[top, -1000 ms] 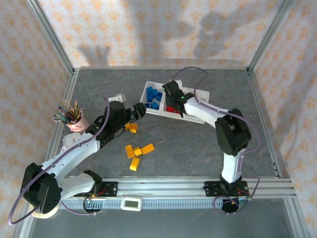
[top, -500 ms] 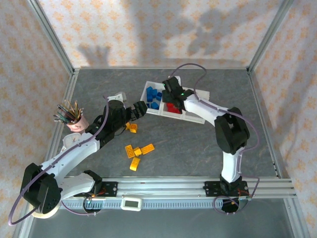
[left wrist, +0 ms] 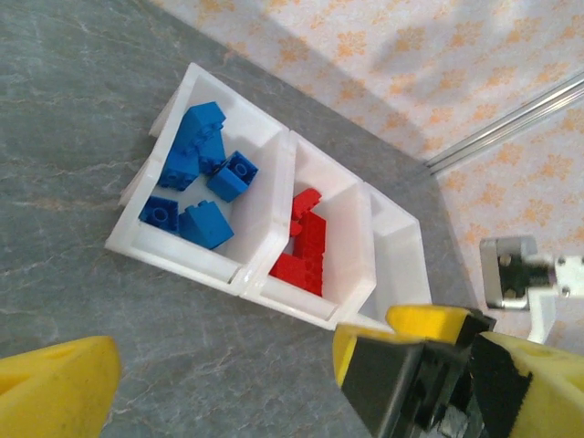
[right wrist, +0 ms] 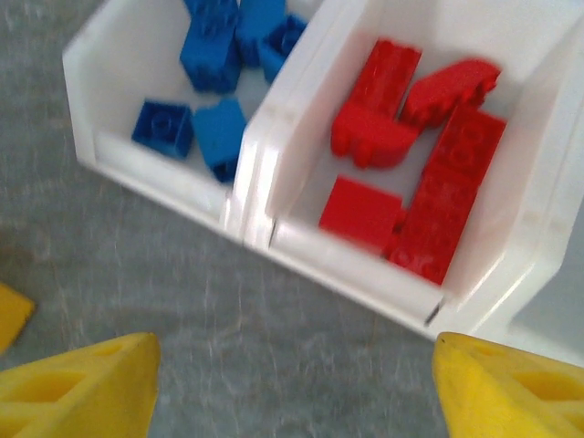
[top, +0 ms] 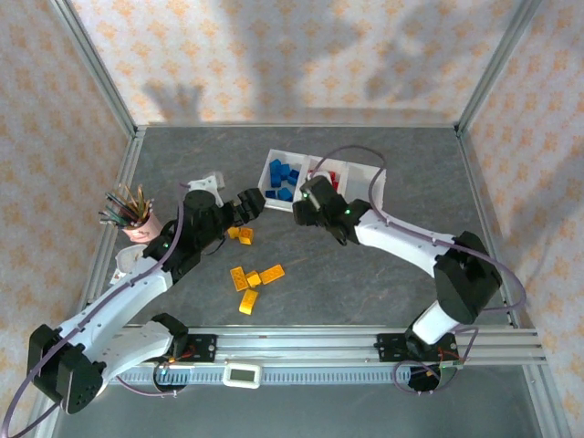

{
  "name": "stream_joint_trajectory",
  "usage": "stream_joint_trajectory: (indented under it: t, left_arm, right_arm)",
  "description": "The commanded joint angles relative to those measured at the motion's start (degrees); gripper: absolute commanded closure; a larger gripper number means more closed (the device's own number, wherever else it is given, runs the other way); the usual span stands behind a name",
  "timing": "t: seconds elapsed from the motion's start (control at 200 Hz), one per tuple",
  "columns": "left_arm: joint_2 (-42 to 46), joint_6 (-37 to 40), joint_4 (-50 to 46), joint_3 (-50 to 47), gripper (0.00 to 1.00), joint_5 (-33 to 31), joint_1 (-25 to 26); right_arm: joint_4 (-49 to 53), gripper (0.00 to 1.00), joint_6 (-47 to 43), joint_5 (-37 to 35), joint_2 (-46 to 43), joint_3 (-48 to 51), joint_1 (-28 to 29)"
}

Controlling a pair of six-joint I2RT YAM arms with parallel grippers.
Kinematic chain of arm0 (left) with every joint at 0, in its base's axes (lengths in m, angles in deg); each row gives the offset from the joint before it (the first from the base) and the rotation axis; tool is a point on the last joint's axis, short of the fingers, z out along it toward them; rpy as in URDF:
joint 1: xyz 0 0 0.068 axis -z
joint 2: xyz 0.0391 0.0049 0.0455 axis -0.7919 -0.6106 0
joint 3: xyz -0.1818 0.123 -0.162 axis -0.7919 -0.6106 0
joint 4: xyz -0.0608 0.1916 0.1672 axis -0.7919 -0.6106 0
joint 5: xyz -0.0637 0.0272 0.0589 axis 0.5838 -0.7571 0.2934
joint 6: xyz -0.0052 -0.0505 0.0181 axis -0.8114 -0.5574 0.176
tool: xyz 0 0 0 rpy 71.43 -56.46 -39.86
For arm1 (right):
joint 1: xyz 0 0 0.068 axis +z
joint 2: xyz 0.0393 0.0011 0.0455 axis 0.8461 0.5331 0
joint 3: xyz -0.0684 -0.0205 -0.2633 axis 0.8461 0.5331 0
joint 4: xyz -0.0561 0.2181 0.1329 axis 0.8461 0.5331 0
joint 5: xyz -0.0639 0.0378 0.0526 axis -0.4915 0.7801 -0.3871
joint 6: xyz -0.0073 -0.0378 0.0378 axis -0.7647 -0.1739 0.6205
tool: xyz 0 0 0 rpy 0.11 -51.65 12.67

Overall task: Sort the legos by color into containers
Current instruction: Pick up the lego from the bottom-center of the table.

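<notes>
On the grey table [top: 365,274] near the tray [top: 270,164], left gripper [top: 256,201] and right gripper [top: 301,206] gape wide and empty; loose yellow-orange legos [top: 254,278] look light, rigid and slick, best pinched across flat sides.

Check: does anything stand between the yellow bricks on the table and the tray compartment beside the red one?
Yes. In the top view the right gripper and its forearm lie across the straight line from the yellow bricks to that compartment, so a direct carry would likely have to go around or over that arm.

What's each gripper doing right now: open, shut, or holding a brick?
Left gripper: open, holding nothing.
Right gripper: open, holding nothing.
</notes>
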Motion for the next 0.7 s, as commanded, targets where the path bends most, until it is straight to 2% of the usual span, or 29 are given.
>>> stream_joint_trajectory:
  t: [0.0, 0.415, 0.696]
  left_arm:
    - [2.1, 0.9, -4.3, -2.3, 0.01, -1.0, -0.4]
    - [7.6, -1.0, -10.0, -7.1, 0.01, -3.1, -0.4]
    - [10.6, -1.9, -11.9, -8.7, 0.01, -5.1, -0.4]
  right_arm:
    - [1.5, 0.21, 0.5, -0.4, -3.3, 3.2, 3.3]
    - [-2.8, 0.15, -0.9, 4.3, -4.8, 14.4, 16.3]
    - [-5.9, 0.14, -1.6, 2.4, 1.8, 12.6, 20.8]
